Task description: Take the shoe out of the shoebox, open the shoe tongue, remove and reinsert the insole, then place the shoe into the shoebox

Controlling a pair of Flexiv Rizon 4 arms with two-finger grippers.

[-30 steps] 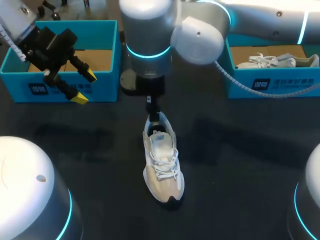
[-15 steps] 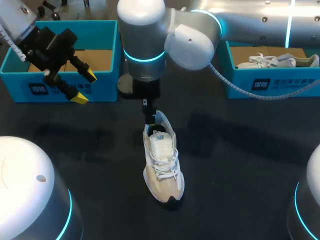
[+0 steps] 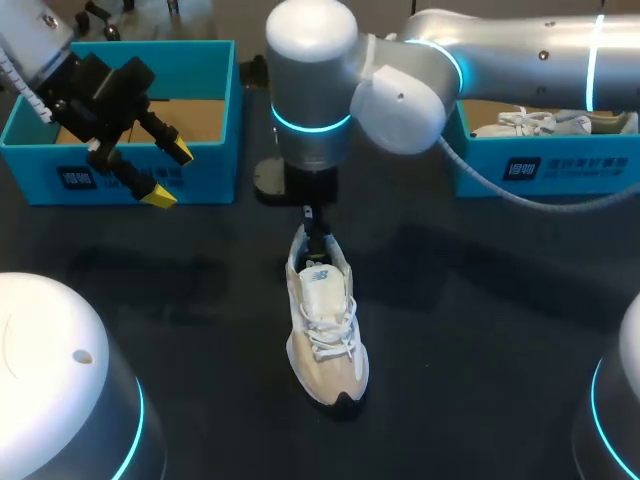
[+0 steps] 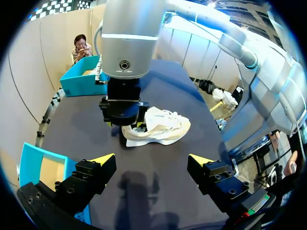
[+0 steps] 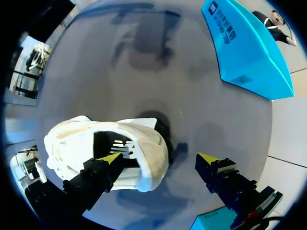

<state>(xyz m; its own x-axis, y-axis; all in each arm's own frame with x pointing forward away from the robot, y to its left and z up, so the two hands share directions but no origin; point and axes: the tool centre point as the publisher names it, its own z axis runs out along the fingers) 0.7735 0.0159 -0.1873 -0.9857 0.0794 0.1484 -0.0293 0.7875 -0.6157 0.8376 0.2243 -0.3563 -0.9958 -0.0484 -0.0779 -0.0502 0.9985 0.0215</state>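
A white and beige shoe (image 3: 325, 320) lies upright on the dark table, toe toward me. My right gripper (image 3: 314, 232) hangs over its heel, mostly hidden under the wrist. In the right wrist view the right gripper (image 5: 159, 158) is open, one finger over the shoe's (image 5: 96, 148) opening and the other outside the heel, holding nothing. My left gripper (image 3: 168, 173) is open in front of the left blue shoebox (image 3: 120, 180). From the left wrist view, the left gripper (image 4: 152, 160) faces the shoe (image 4: 160, 127) from a distance.
A second blue shoebox (image 3: 545, 165) at the back right holds another white shoe (image 3: 550, 122). The right arm's thick wrist (image 4: 122, 103) stands right behind the shoe's heel. Both arm bases fill the near corners.
The right arm has swung a little rightward and its gripper has come closer onto the shoe's heel. The left arm and the shoe have stayed put.
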